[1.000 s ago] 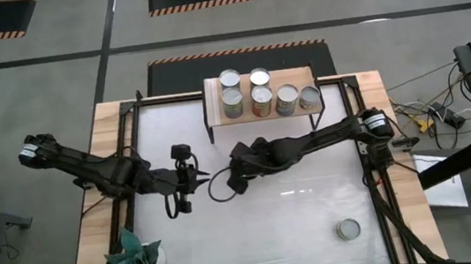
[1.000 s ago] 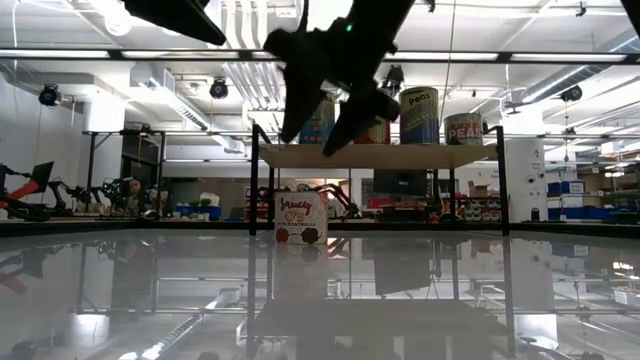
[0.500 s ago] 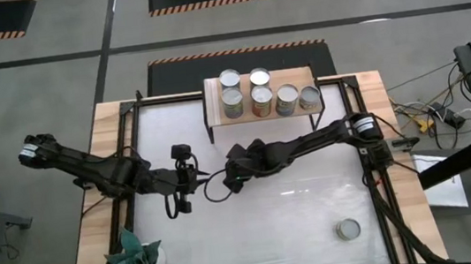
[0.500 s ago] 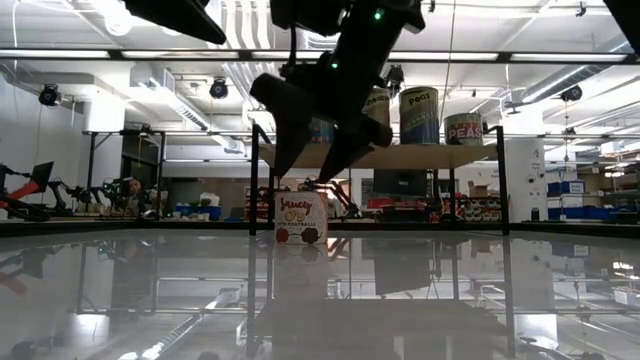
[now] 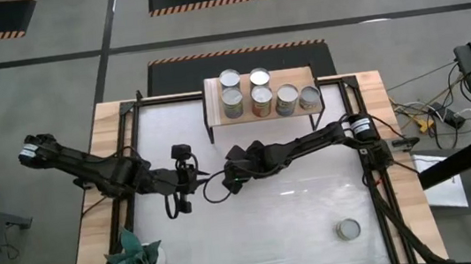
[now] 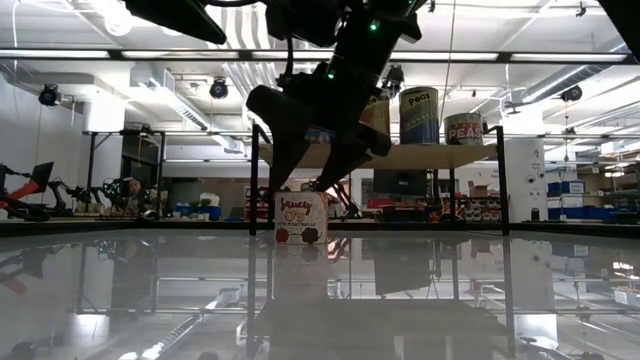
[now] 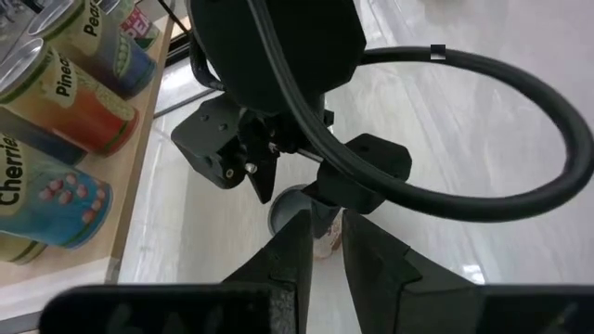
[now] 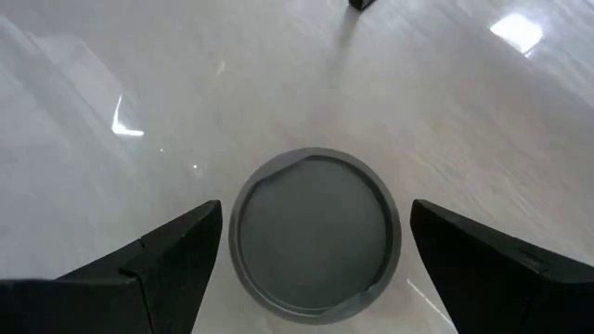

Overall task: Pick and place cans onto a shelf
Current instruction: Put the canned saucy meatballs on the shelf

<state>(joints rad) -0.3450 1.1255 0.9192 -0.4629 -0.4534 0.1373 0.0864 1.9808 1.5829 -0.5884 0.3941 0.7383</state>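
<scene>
The high view shows the right gripper hanging over the middle of the white table, its arm stretching in from the right edge. In the right wrist view its two fingers stand wide apart on either side of a can directly below, whose grey round top faces the camera; neither finger touches it. The low view shows the same gripper above a can with a white "Saucy" label that stands upright on the table in front of the shelf, with the spread fingertips just above its top.

The left gripper hovers close beside the right one, near the table's middle, its arm reaching in from the left. In the left wrist view its fingers are almost together with only a narrow slit between them and nothing held.

The shelf sits at the far edge of the table with six cans on top, two in the back row and four in front. One more can stands alone near the table's front right corner, well apart from both arms. A teal spiky plant occupies the front left corner.
</scene>
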